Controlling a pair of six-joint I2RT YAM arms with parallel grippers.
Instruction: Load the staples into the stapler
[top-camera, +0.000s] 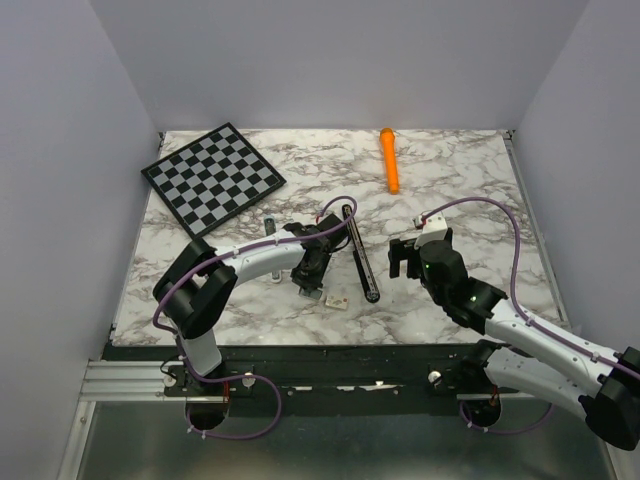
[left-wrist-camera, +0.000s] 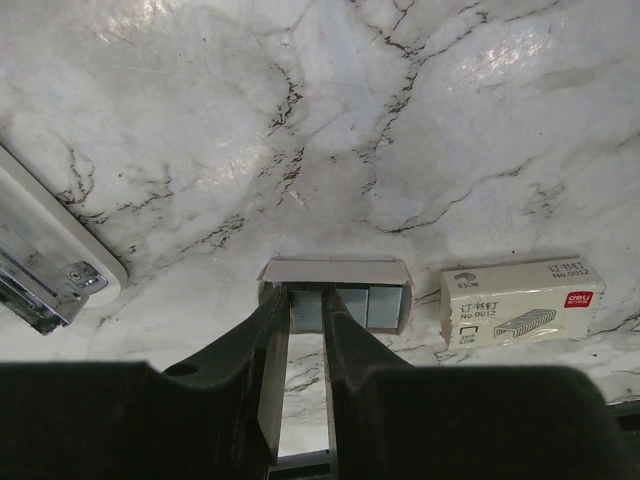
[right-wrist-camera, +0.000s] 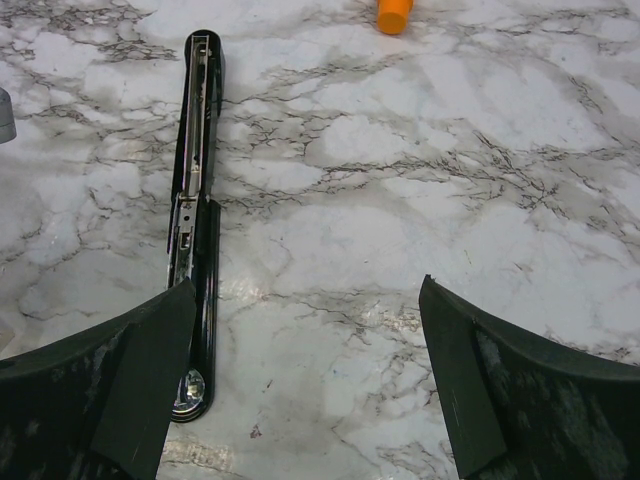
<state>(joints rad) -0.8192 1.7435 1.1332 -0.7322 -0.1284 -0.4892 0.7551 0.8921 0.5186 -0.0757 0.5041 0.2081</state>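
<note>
Silvery staples (left-wrist-camera: 385, 305) in open tray (left-wrist-camera: 335, 268), my left gripper (left-wrist-camera: 305, 312) pinched narrow on them; my right gripper (right-wrist-camera: 307, 300) gapes wide, stapler (right-wrist-camera: 195, 200) at nine o'clock.

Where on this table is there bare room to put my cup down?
Bare marble lies between the checkerboard and the orange marker, and from the marker to the right edge of the table. It is crowded in the middle: the left hand at the staples, the stapler and the open right hand sit close together.
</note>
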